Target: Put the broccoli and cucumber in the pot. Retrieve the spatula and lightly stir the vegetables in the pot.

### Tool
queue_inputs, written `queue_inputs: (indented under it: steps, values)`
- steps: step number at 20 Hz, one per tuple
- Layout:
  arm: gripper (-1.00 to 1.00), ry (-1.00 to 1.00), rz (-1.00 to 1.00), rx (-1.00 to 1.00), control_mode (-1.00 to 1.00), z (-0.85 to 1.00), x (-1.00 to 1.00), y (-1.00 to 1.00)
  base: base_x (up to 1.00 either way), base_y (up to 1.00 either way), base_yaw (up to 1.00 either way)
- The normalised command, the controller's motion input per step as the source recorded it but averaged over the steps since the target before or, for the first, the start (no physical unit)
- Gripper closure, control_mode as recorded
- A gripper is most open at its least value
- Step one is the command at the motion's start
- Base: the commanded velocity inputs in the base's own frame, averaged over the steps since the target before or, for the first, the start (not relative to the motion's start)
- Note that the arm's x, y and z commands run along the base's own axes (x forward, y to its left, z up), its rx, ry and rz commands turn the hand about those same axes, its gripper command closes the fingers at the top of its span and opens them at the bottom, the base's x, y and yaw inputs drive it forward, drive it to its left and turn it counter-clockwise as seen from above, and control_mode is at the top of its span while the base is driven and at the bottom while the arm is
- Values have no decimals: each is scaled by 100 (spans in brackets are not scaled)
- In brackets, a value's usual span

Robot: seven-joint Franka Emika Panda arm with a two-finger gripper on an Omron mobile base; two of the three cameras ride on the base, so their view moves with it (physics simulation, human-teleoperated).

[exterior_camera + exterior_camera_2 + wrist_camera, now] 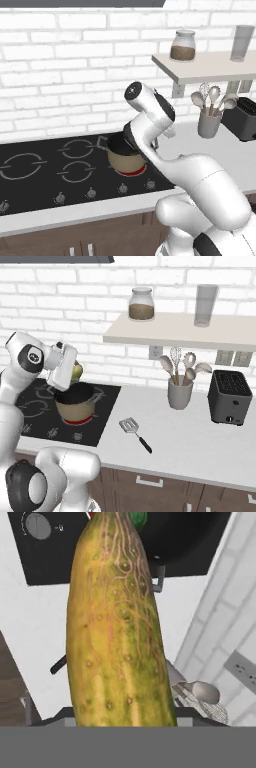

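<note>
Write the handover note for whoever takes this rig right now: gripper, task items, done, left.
Gripper: shut on the cucumber, held above the pot.
Pot: on the cooktop's red-glowing burner; something green shows at its rim in the hand view, possibly the broccoli, cannot confirm.
Spatula: lying on the counter right of the cooktop, untouched.
Done: cucumber picked up.
Left: release cucumber into pot, check broccoli, fetch spatula, stir lightly.

Yellow-green warty cucumber (117,627) hanging lengthwise above the tan pot (75,404) — pot sitting on a glowing red burner.
</note>
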Motion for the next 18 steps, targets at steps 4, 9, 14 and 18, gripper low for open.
queue_inputs:
  steps: [4, 9, 14, 18]
  values:
    - [100, 21, 0, -33, -100, -77, 91, 40, 0, 0, 0]
    - [100, 24, 0, -30, -100, -81, 100, 41, 0, 0, 0]
    - [100, 27, 0, -17, -100, -54, 97, 32, 0, 0, 0]
    - [100, 24, 0, -7, -100, -42, 70, 10, 0, 0, 0]
